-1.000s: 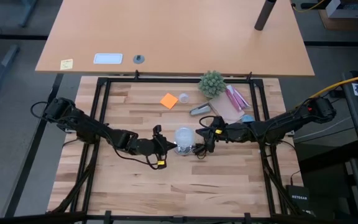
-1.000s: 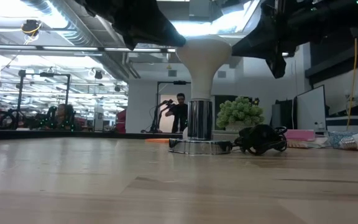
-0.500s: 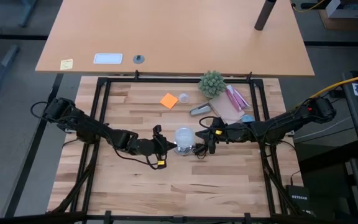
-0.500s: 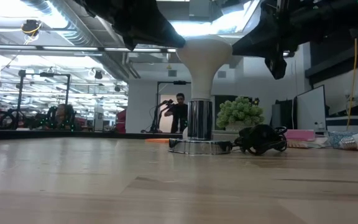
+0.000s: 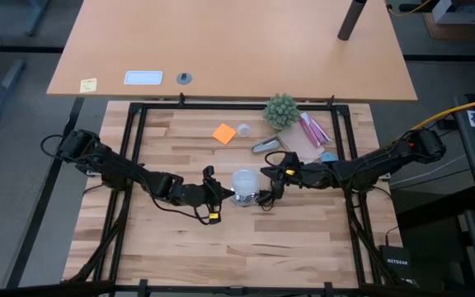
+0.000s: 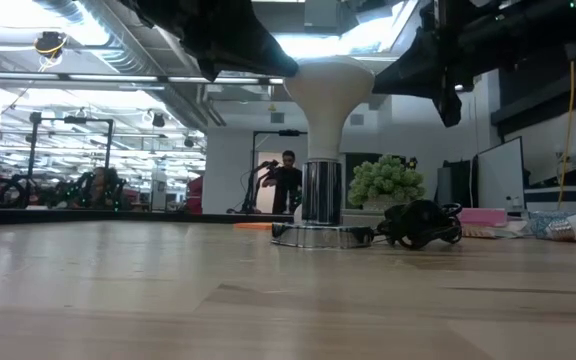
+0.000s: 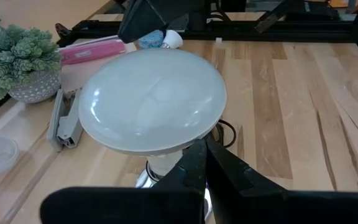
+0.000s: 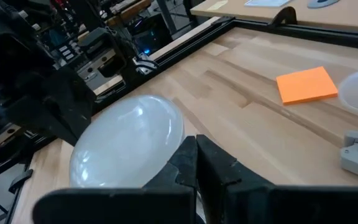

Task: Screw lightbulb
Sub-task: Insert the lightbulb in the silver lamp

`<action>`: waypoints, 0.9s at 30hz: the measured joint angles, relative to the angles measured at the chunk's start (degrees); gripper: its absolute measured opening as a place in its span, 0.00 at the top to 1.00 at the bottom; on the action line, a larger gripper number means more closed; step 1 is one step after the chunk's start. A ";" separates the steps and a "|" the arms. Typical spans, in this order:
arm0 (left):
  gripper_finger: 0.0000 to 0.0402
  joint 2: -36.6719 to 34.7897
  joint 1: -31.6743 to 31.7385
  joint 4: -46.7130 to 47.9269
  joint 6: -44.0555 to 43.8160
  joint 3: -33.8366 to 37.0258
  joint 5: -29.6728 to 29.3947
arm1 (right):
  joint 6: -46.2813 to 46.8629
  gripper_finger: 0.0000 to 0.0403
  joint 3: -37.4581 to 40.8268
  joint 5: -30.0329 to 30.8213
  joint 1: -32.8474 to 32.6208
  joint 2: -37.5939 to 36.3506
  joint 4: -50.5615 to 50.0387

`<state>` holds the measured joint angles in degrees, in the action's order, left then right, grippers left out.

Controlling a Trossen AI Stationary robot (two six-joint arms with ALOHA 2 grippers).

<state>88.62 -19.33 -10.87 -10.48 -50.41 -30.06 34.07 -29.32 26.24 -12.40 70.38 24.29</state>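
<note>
Lightbulb [image 5: 244, 181] stands upright near the middle of the wooden table [image 5: 180, 247], its narrow neck down in the shiny silver base [image 6: 320, 234], round head up. From the low view the neck looks seated in the socket, though how far the thread has gone in cannot be told. Left gripper [image 5: 223, 193] lies just beside the bulb on one side, fingers pressed together with nothing between them; its wrist view shows the closed tips under the rim of the bulb's head. Right gripper [image 5: 269, 183] sits just beside the bulb on the other side, fingers likewise together and empty, tips close to the head. Whether either tip touches the glass cannot be told.

Judged from this, the turning step is in hand or close to finished, with neither gripper actually clamped on the bulb. A next move would call for opening one gripper, taking the head gently, and twisting while the base is kept from spinning on its black cord [image 6: 418, 224]
</note>
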 joint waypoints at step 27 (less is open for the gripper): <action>1.00 0.00 -0.07 1.43 -0.14 0.00 -1.76 | 0.53 0.99 0.04 -5.57 0.02 4.14 5.95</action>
<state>88.62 -19.40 -9.44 -10.62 -50.41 -31.83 34.61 -29.28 20.67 -12.38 74.52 30.25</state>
